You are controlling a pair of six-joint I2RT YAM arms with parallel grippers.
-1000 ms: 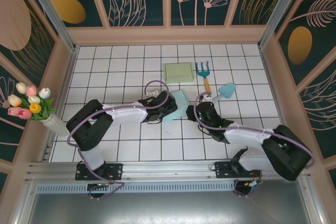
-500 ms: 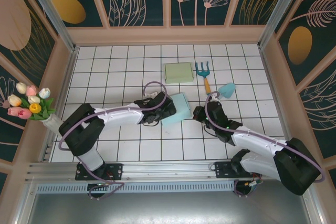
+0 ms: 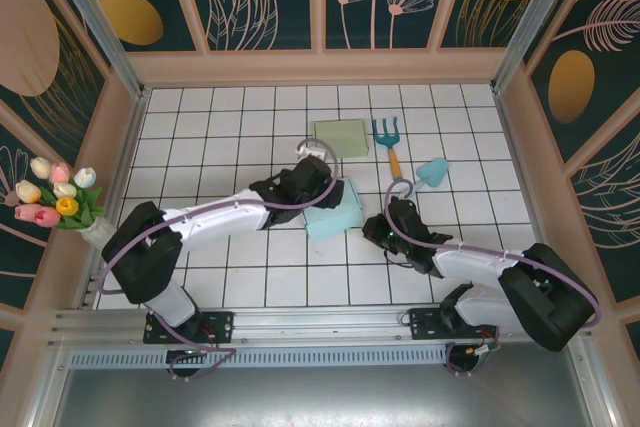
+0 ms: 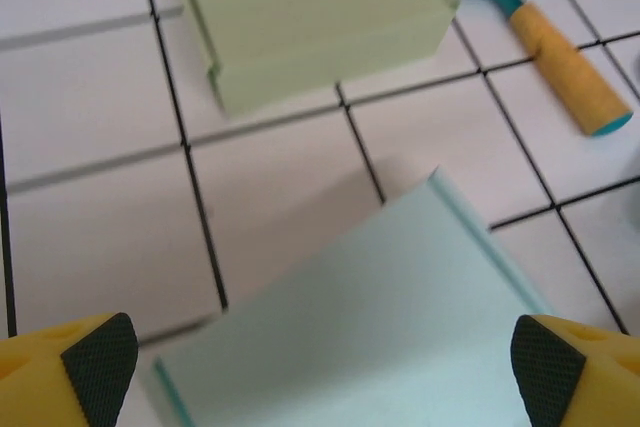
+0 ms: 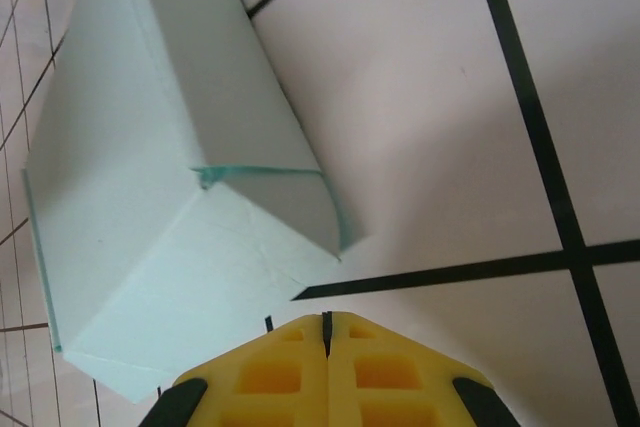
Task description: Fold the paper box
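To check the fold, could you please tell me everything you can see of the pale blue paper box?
The pale blue paper box looks like thin matte card, folded into a rectangular block with crisp edges and a darker teal line along its end flap. It lies flat on the white tiled table. The open left gripper hovers over it; the shut right gripper points at its end flap, contact unclear.
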